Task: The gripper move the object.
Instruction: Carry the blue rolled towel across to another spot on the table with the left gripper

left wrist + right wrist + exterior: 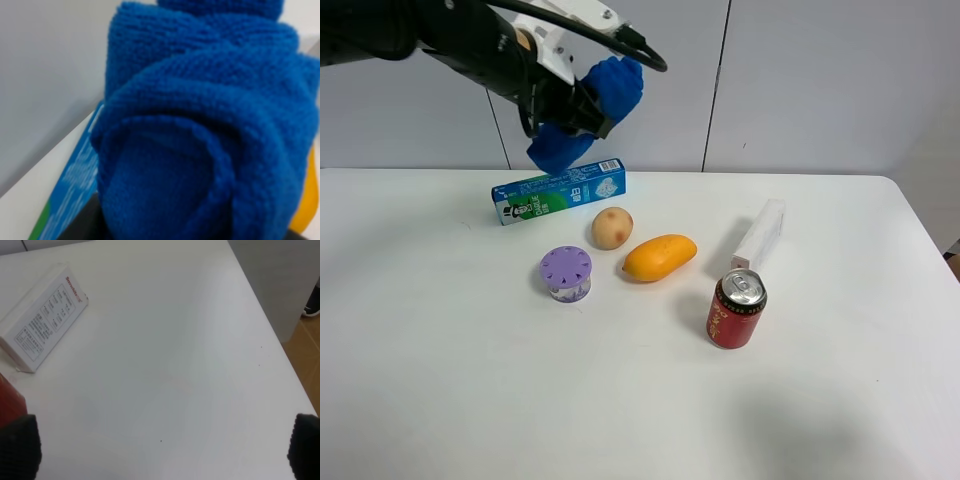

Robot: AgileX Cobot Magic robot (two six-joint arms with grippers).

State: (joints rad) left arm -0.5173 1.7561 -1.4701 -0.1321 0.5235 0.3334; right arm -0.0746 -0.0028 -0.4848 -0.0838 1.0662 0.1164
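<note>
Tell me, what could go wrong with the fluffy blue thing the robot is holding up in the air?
1. The blue bundle is soft and lumpy, so it might slip out of the left end effector and drop onto the toothpaste box, which seems to lie below it.
2. It fills the left wrist camera's view, so setting it down could be clumsy and might bump the potato or mango.

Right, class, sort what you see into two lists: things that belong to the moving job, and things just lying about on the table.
Job: left gripper, blue cloth bundle held up in it.
Lying about: toothpaste box, potato, mango, purple container, red can, white box.
</note>
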